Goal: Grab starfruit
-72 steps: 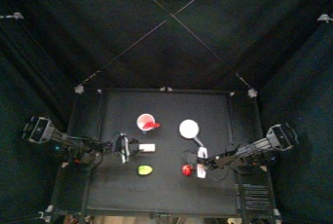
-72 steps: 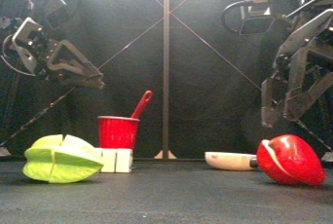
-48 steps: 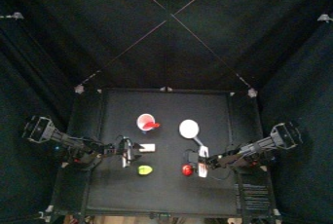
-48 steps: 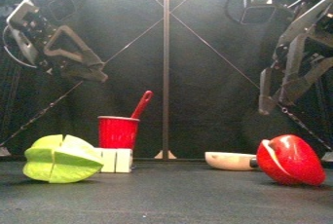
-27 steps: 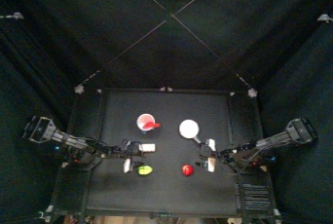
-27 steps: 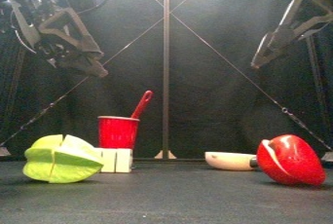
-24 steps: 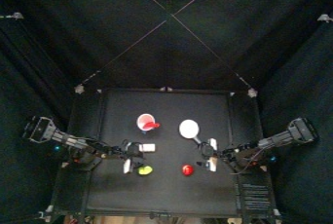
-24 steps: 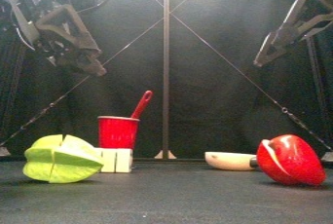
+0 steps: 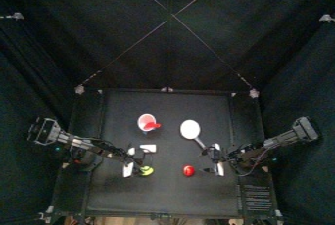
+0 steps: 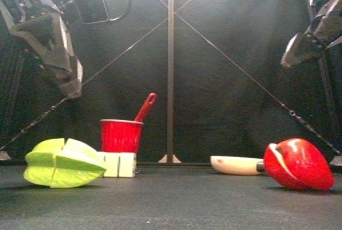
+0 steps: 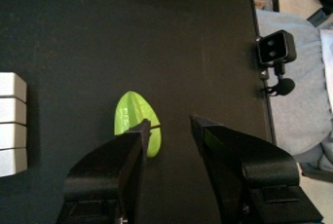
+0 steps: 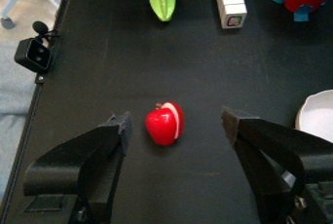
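While both end effectors gape wide, starfruit (image 11: 135,124) lies yellow-green, ridged, pointed, untouched on table (image 11: 117,33)

Left black arm raised at left, its pincer (image 11: 162,138) with jaws spread wide, pointing down, nothing held. Right black arm raised at right, its pincer (image 12: 174,132) likewise parted wide, empty, well above the table.

A small black table (image 9: 167,107) stands inside a pen of black curtains (image 9: 53,43). Behind the table, thin crossed lines (image 10: 170,19) stretch over the back curtain. Past the table's edge, a pale floor (image 11: 293,92) shows, with a small black clamp-like device (image 11: 275,51) just beside that edge.
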